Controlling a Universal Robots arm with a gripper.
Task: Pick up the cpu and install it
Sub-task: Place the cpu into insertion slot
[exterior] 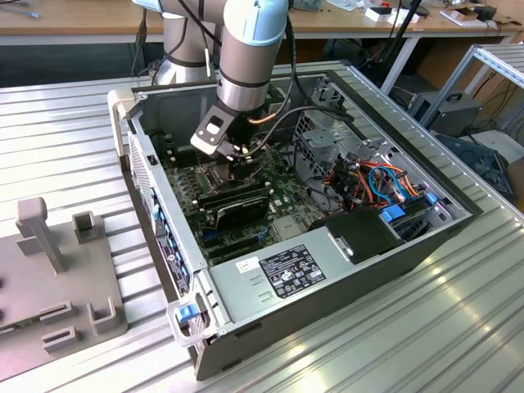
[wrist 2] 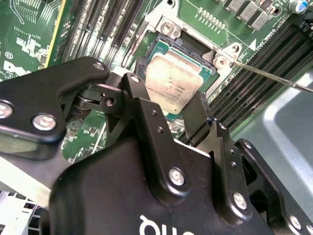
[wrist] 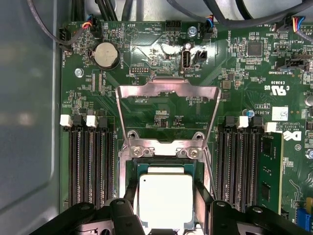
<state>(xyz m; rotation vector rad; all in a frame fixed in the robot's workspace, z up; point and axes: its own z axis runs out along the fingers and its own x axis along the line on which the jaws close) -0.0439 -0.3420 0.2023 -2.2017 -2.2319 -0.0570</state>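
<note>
The cpu (wrist: 165, 198) (wrist 2: 170, 83), a flat square chip with a dull silver top, sits between my gripper's two black fingers, low over the open socket (wrist: 166, 165) on the green motherboard. In both wrist views the fingers (wrist 2: 142, 98) press against its two opposite edges. My gripper (wrist: 165, 210) (wrist 2: 168, 100) is shut on the chip. The socket's shiny hinged frame (wrist: 168, 90) is swung open just beyond it. In the exterior view my gripper (exterior: 236, 160) reaches down into the open computer case (exterior: 205, 295).
Black memory slots (wrist: 90, 166) flank the socket on both sides. A thin metal lever (wrist 2: 274, 78) sticks out beside it. A long black expansion card (exterior: 233, 205), a power supply (exterior: 282, 274), coloured cables (exterior: 377, 184) and a grey fixture (exterior: 57, 278) on the exterior view's left are nearby.
</note>
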